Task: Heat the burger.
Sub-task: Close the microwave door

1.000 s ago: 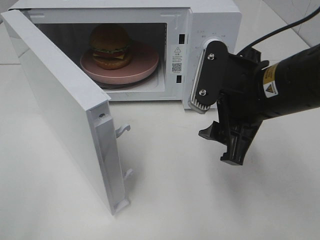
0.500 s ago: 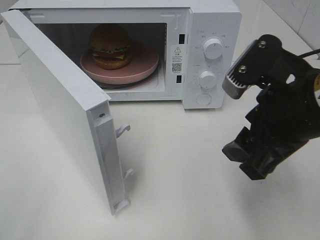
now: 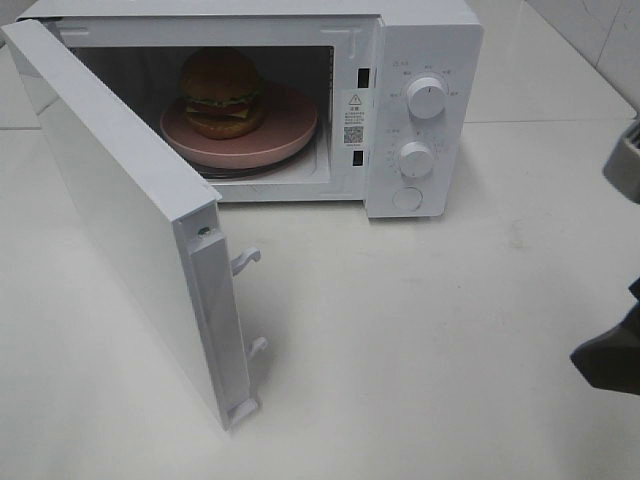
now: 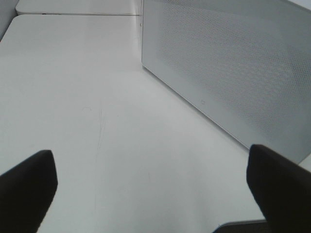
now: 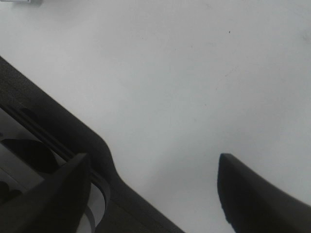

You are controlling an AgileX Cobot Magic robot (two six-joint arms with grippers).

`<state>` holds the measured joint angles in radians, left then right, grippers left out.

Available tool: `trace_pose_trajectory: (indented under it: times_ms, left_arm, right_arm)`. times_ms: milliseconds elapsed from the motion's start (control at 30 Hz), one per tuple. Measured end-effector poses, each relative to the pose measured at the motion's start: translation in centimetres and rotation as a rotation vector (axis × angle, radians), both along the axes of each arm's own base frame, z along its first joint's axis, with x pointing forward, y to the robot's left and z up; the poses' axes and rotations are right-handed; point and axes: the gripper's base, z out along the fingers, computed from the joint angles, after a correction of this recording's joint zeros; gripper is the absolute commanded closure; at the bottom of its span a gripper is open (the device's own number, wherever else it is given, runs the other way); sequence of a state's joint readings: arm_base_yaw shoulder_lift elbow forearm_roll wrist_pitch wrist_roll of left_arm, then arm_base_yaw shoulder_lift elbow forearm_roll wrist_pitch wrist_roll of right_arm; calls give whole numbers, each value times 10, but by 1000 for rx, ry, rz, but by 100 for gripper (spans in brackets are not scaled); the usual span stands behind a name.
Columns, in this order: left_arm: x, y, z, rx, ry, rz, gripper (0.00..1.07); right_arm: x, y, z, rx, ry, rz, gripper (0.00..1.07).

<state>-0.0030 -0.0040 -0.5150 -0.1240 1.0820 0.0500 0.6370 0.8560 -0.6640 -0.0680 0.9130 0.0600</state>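
The burger [image 3: 221, 92] stands on a round pink plate [image 3: 285, 135] inside the white microwave [image 3: 425, 40], left of the plate's middle. The microwave door [image 3: 120, 220] is swung wide open toward the front left. My left gripper [image 4: 155, 194] is open over bare table, and the door's perforated outer face [image 4: 228, 82] is ahead of it. It does not show in the exterior view. My right gripper [image 5: 150, 194] is open with only white table between its fingers. Only a dark piece of the right arm [image 3: 610, 358] shows at the exterior view's right edge, far from the microwave.
Two dials [image 3: 427, 98] and a round button [image 3: 407, 198] sit on the microwave's right panel. Door latch hooks [image 3: 246, 261] stick out from the open door's edge. White table [image 3: 420, 350] stretches in front of the microwave.
My right arm has pulled back to the right, from in front of the control panel to the edge of the view. The dials are uncovered. Burger, plate and door have not moved.
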Motion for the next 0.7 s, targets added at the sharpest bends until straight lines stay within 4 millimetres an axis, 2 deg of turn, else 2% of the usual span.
trace_pose_trajectory:
  times_ms: [367, 700]
  left_arm:
    - [0, 0, 0, 0, 0, 0, 9]
    - [0, 0, 0, 0, 0, 0, 9]
  right_arm:
    - [-30, -23, 16, 38, -51, -9, 35]
    - [-46, -35, 17, 46, -61, -14, 35]
